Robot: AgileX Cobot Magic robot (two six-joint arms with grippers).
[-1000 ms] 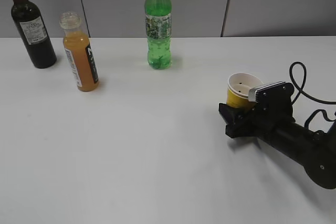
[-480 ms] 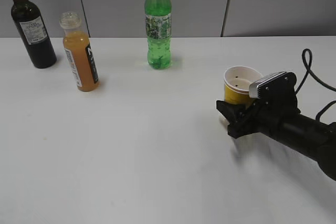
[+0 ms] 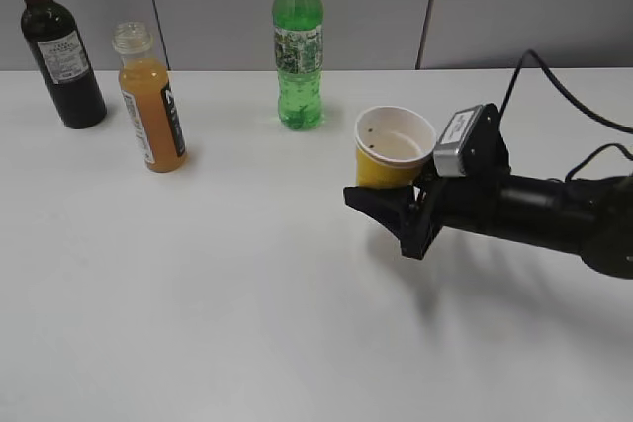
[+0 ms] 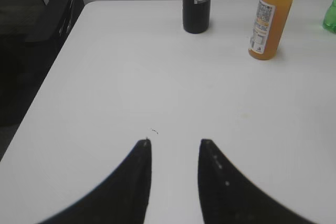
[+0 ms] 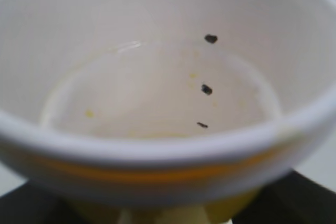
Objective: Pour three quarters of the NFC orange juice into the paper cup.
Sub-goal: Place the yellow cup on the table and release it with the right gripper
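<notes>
Yellow paper cup: one, clamped in the right tool, lifted off the bench.
Bottles: three upright at the back.
NFC orange juice: between dark wine bottle and green bottle.
Left tool: fingers apart, holding nothing.

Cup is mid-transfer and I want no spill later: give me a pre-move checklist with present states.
1. Right end effector has the paper cup held: ok, shut on the yellow wall.
2. Cup level: not ok, it tilts a bit towards the camera in the exterior view.
3. Cup holds no juice: ok, only specks and faint stains inside.
4. NFC orange juice upright, uncapped and full: ok.
5. Left end effector free to take the bottle: ok, open over bare table.
6. Green bottle and wine bottle apart from the juice: ok.
</notes>
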